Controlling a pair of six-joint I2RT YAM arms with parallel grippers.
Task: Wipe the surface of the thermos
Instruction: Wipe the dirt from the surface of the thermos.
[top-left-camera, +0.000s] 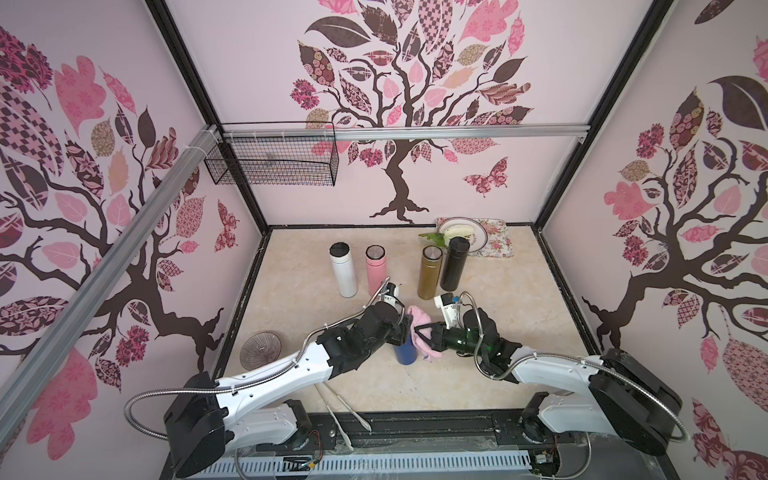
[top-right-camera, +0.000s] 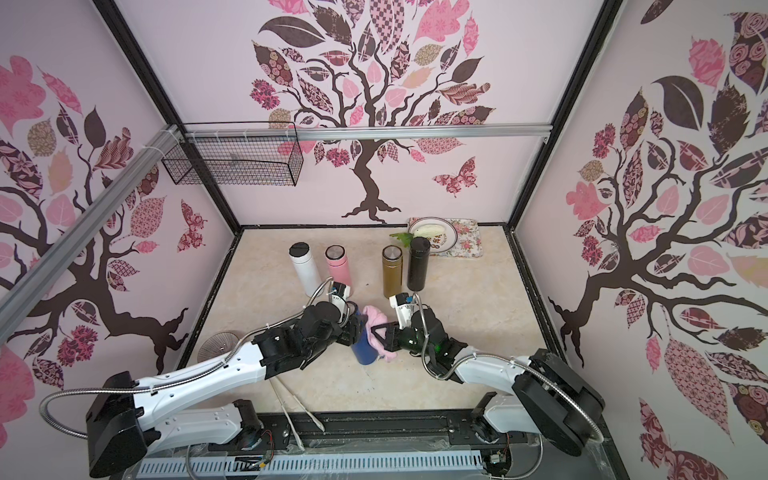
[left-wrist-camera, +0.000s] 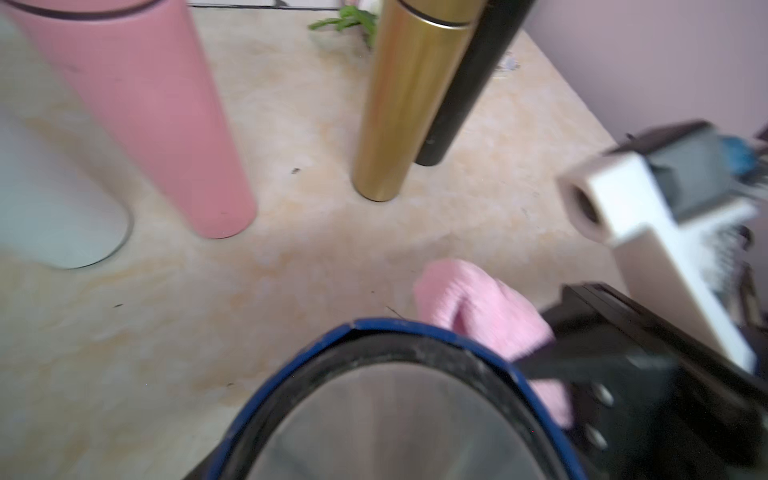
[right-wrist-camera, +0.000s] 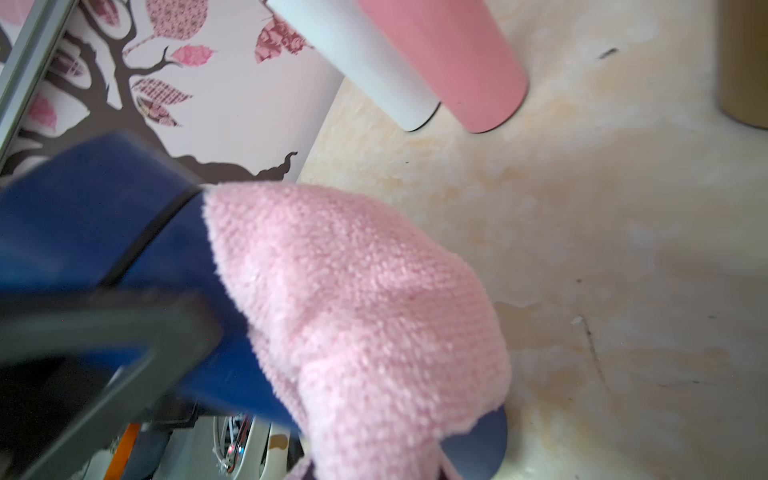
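No text, brand, number or sign could be read anywhere in the views. The plate at the back of the table carried a few dark marks on its rim, seen in both top views, that looked like lettering but were too small to make out. The white camera mount on the left wrist bore a small dark-printed label, likewise illegible. In the wrist views, the bottles showed plain, unmarked sides.
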